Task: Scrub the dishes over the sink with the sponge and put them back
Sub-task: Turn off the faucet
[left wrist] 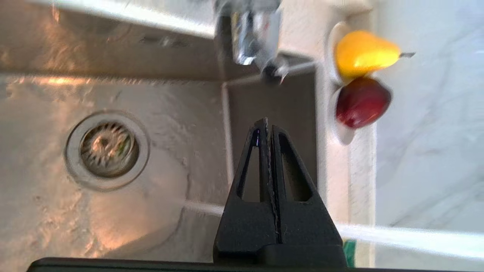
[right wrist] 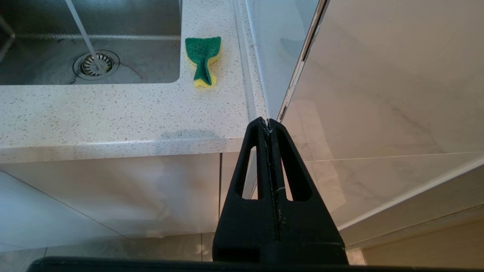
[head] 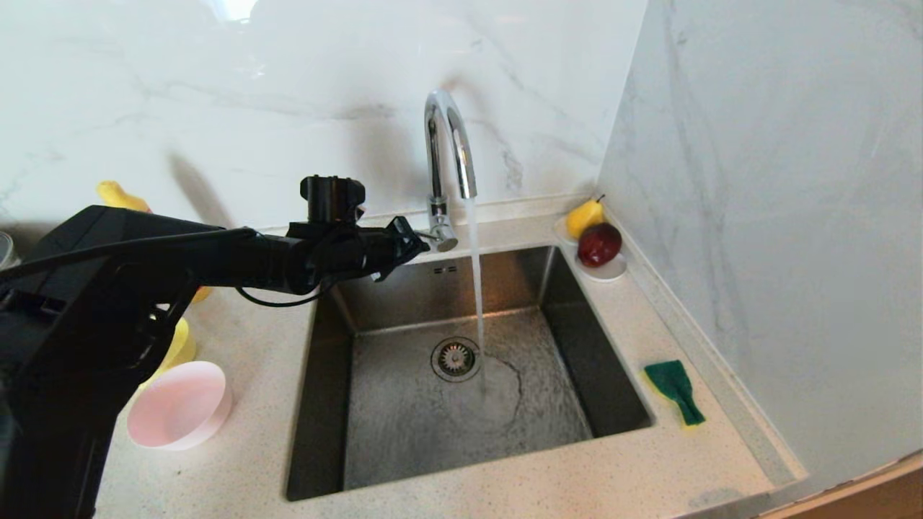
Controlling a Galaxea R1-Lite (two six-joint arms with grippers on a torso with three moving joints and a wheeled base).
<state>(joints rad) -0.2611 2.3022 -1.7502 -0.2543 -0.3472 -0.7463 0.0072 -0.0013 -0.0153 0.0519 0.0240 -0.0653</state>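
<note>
The left gripper (head: 414, 244), fingers pressed together and empty, hangs over the sink's (head: 404, 288) back-left corner near the faucet (head: 447, 158). The sponge (head: 675, 390) lies on the counter's (head: 505, 483) right edge, the pink bowl (head: 180, 405) at its left. The right gripper (right wrist: 267, 121), also closed, is parked below the counter's front edge.

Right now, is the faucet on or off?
On. A stream of water falls from the faucet spout into the sink, spreading beside the drain.
</note>
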